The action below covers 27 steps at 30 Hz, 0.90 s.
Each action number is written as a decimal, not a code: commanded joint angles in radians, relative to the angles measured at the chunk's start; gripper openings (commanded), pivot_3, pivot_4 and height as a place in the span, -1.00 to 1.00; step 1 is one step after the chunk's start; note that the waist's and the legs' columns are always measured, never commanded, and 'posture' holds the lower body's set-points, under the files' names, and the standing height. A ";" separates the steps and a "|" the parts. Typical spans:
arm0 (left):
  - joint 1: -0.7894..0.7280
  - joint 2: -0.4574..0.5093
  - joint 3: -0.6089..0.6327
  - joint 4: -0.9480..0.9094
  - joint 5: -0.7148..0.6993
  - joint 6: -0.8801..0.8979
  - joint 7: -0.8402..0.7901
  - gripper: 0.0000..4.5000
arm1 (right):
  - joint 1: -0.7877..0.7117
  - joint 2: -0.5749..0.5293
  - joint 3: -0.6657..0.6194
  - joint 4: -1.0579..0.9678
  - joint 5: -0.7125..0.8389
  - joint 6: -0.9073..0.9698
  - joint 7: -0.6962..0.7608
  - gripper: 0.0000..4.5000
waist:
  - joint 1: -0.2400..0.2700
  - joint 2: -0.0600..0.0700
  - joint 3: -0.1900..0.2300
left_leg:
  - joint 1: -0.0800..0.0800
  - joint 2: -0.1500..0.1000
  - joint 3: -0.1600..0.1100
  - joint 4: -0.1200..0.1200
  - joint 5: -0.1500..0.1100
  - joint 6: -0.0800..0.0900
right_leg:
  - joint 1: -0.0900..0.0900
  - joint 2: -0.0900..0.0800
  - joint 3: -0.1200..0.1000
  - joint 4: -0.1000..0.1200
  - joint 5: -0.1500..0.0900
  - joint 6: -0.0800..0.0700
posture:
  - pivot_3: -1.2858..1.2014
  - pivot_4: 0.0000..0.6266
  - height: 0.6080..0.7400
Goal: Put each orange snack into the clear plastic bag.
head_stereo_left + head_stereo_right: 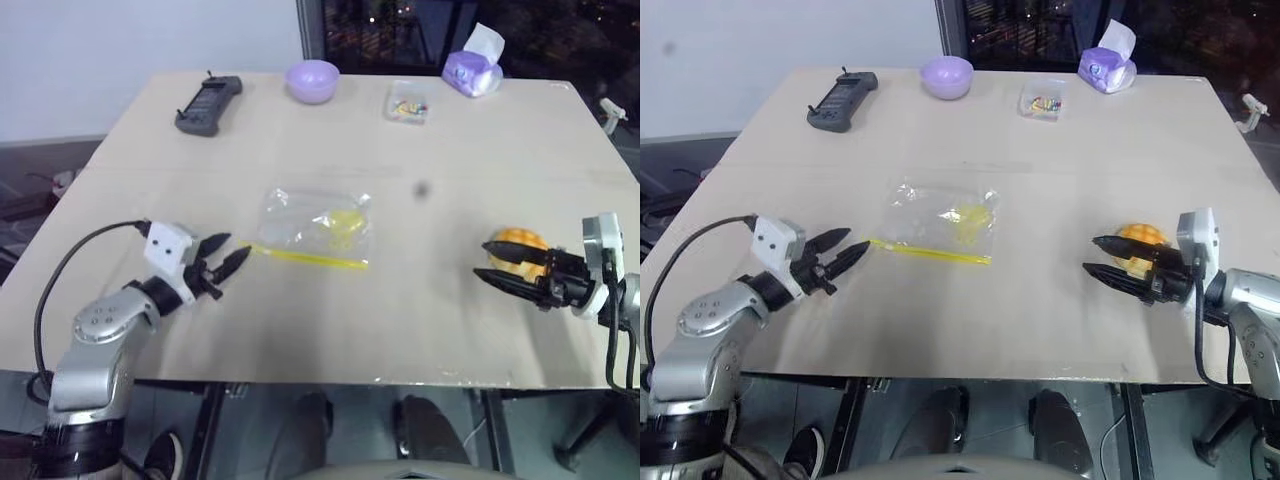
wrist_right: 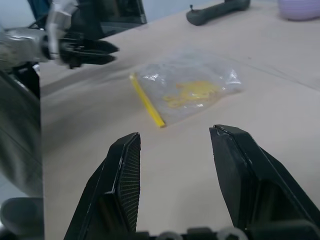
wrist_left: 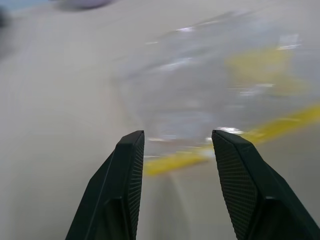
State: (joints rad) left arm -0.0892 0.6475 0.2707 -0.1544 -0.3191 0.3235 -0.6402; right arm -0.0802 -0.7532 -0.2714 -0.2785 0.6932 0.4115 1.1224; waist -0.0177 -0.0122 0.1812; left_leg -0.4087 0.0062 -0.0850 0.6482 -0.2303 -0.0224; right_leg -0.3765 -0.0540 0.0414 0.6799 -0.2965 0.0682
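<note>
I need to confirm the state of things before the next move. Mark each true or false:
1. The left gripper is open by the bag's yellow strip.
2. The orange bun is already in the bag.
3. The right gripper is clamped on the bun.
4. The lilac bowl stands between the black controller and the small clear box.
1. True. The left gripper is open, close to the yellow-strip end of the clear plastic bag.
2. False. The orange bun is by the right gripper, well away from the bag.
3. False. The right wrist view shows nothing between its open fingers.
4. True. The lilac bowl stands between the black controller and the small clear box.
</note>
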 commanded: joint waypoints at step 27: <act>-0.459 0.220 -0.458 0.820 0.609 -1.096 0.017 0.01 | 0.055 -0.014 -0.022 -0.079 0.014 -0.002 -0.061 0.06 | 0.000 0.000 0.000 | -0.004 -0.001 -0.002 0.000 0.000 0.000 | -0.002 0.000 -0.002 0.000 0.000 0.000 | 0.03 -0.52 0.94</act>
State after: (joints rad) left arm -0.5773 0.8449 -0.1932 0.7154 0.3085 -0.7595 -0.5962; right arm -0.0286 -0.7577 -0.2555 -0.3192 0.6926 0.4156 1.0628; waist -0.0174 -0.0121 0.1810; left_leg -0.4123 0.0054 -0.0867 0.6487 -0.2303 -0.0224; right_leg -0.3787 -0.0543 0.0390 0.6801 -0.2964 0.0684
